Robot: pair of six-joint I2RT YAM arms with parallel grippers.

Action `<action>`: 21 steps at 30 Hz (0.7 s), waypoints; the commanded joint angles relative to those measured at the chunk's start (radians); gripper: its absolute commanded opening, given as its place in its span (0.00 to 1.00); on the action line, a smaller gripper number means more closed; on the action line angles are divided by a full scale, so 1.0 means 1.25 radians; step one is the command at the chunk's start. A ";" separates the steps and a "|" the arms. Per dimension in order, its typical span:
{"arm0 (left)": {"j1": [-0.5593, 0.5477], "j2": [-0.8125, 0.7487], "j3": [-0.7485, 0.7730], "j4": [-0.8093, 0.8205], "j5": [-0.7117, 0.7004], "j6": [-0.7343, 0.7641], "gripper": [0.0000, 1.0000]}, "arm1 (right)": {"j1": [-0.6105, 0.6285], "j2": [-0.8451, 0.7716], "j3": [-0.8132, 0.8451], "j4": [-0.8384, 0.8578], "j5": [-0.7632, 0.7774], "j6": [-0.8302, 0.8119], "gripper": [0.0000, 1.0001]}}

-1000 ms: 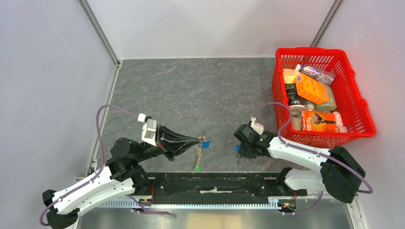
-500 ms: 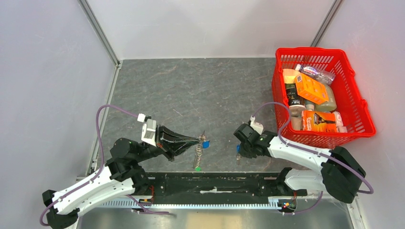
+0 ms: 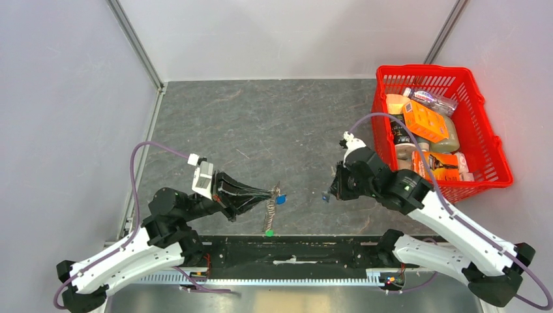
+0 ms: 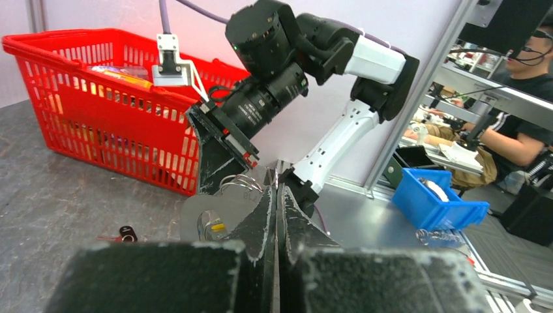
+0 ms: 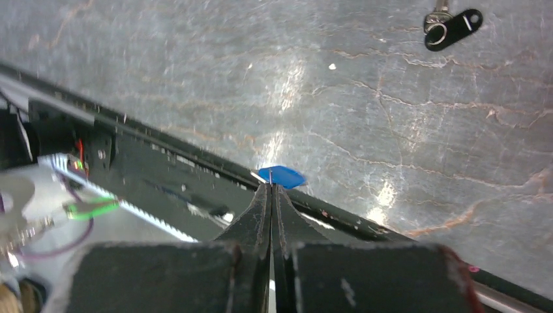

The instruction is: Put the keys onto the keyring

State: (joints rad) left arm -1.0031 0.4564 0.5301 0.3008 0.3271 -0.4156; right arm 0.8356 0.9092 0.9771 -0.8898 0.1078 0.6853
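left gripper (image 3: 272, 191) is pinching the keyring (image 3: 270, 210) above the counter (image 3: 261, 130), a blue key (image 3: 281, 199) seemingly hanging on it already. right gripper (image 3: 328, 193) is pinching a second blue key (image 5: 282, 177), well apart from the ring. black key (image 5: 451, 27) is lying on the counter, unthreaded.

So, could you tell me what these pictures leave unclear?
- Top view: whether the blue key by the left claw sits on the keyring; too small.
- Right wrist: blade of the held key, hidden inside the right claw.
- Left wrist: keyring's loop, mostly behind the claw.
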 commanded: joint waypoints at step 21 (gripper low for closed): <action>0.002 0.103 0.136 -0.037 0.250 -0.167 0.02 | 0.002 0.058 0.424 -0.147 -0.550 -0.628 0.00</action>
State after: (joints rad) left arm -1.0031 0.5541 0.6537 0.2111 0.5583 -0.5549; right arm 0.8356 0.9409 1.4113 -1.0672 -0.4381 0.0761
